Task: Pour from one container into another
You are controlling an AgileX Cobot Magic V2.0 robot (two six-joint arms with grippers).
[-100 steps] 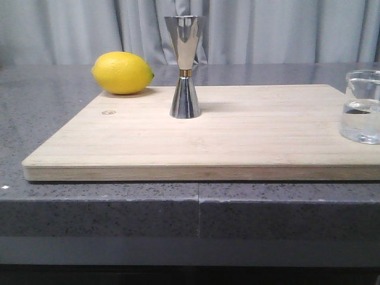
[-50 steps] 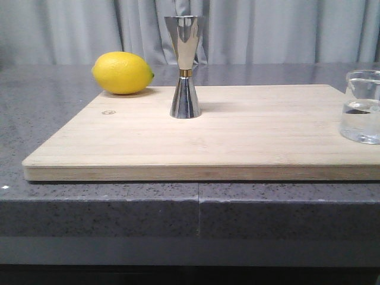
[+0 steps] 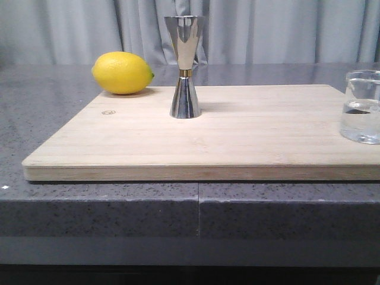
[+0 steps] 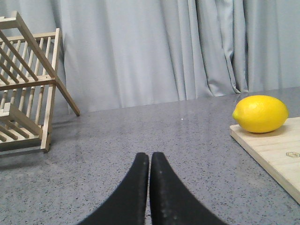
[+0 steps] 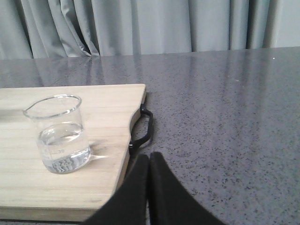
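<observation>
Nothing has moved since the earlier frame: beaker (image 3: 361,107), part full, stands at the board's (image 3: 237,136) right edge, jigger (image 3: 185,66) upright mid-board. Left gripper (image 4: 149,161) and right gripper (image 5: 149,161) jaws pressed together, empty, above the grey surface (image 5: 225,117).

On the counter (image 3: 47,113) lies a board (image 3: 237,136). The jigger (image 3: 185,65) stands near its back edge, the beaker (image 3: 360,107) at its right end, the lemon (image 3: 122,72) touching its back-left corner.
</observation>
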